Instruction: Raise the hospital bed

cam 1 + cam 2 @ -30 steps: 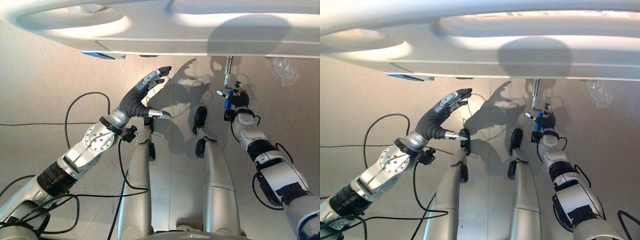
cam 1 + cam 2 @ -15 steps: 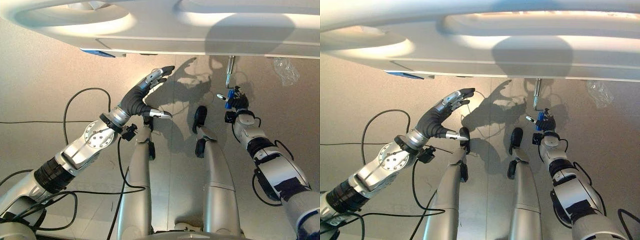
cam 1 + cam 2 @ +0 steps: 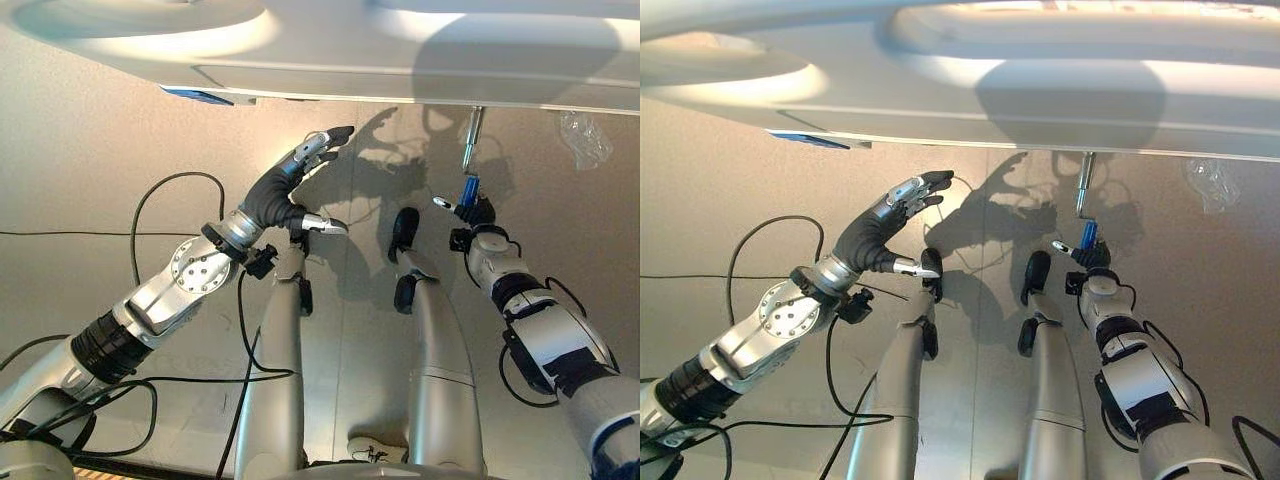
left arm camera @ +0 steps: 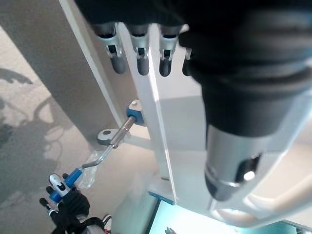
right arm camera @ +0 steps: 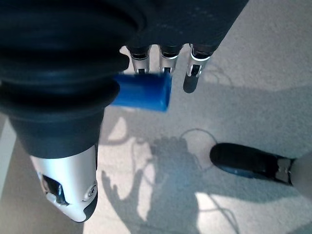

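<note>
Just starting to close on the blue grip (image 5: pixel 144 91) of the crank (image 4: pixel 105 148), right-hand fingers (image 5: pixel 163 59) still spread beside it, thumb off to one side. Seen from the head, right hand (image 3: pixel 474 212) low at the foot of the bed (image 3: pixel 400 60), just under the frame, blue grip poking up out of it. Bent metal crank shaft (image 3: pixel 470 138) running from the grip up into the underside of the bed. Left hand (image 3: pixel 295 175) hanging free out to the left, fingers (image 4: pixel 139 54) straight and relaxed, holding nothing, near the bed's lower edge but not touching it as far as can be told. Blue patch (image 3: pixel 205 96) on the underside of the frame just above that hand. Crumpled clear plastic (image 3: pixel 585 138) on the floor (image 3: pixel 80 180) off to the right, well apart from the crank. Black shoe (image 5: pixel 251 163) on the floor below the right hand.

Progress, as a judgement: grasp on the crank not yet made, but the reaching part looks done; closing on the grip very likely the step in hand. No telling from here how high the bed stands or how many turns lie ahead. Left to do: taking hold, winding the crank round until the bed comes up, then letting go. Left hand seemingly not needed.
</note>
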